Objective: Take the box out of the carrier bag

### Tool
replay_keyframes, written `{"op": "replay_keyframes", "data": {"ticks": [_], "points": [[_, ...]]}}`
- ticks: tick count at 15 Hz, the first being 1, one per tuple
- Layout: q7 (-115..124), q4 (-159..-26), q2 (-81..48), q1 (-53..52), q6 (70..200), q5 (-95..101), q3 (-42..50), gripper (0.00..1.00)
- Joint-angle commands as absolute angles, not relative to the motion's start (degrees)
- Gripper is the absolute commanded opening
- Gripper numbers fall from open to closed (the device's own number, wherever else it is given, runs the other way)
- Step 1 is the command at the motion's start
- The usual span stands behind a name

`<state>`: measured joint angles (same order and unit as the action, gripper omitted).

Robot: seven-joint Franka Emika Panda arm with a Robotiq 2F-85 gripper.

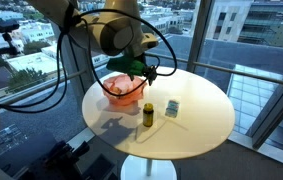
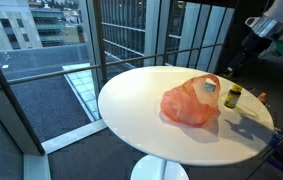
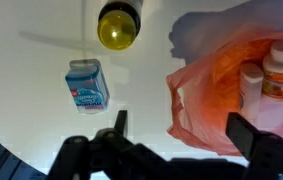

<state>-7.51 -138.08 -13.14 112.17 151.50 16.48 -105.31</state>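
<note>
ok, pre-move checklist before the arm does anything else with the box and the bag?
1. Gripper open and empty: ok, fingers spread with nothing between them.
2. Blue box out of the carrier bag: ok, it lies on the table, apart from the bag.
3. Box clear of the yellow-capped bottle: ok, there is a gap between them.
4. Bag mouth open to the wrist view: ok, pill bottles show inside.
5. Second box in the bag: cannot tell, the folds hide part of the inside.
</note>
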Motion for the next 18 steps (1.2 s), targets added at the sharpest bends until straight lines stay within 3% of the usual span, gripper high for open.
{"op": "replay_keyframes", "data": {"ticks": [1,3,4,10,18], "points": [[-2.32,-135.35,-17.67,121.39,140.93,22.85,-115.66,1.00],[0.03,-134.91,-21.48,125.42,135.31,26.23,-120.88,1.00],[3.22,-134.72,-25.63,122.57,132.18,30.97,-118.91,1.00],[7.76,-135.07,-37.21,125.26,120.21,34.64,-127.39,1.00],[7.60,-134.97,-39.88,123.47,119.75,34.51,-126.98,1.00]]}}
